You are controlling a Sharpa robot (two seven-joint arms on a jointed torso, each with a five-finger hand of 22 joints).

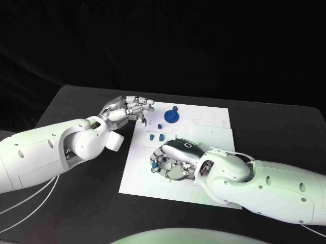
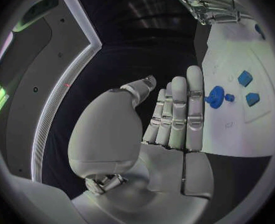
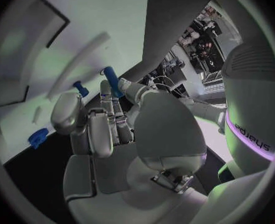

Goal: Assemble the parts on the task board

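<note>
Right hand (image 1: pixel 174 158): fingers (image 3: pixel 107 115) curled, a slim blue part (image 3: pixel 112 82) pinched at their tips – seen in the right wrist view; in the head view this hand sits low on the task board (image 1: pixel 207 193), just below centre of the frame, knuckles up. A second small blue piece (image 3: pixel 80 88) stands just beside the fingertips, and another (image 3: pixel 38 137) lies on the board near its edge.

Left hand (image 1: pixel 126 110): fingers (image 2: pixel 177 112) pressed side by side and nearly straight, thumb apart, holding nothing – it hovers at the board's upper-left corner, over the black counter (image 1: pixel 75 101).

On the board, upper centre of the head view: a round blue part (image 1: pixel 172 116) with a small knob; below it a row of small blue blocks (image 1: pixel 156 136). In the left wrist view the round part lies just past the fingertips, two blue blocks beyond it.
</note>
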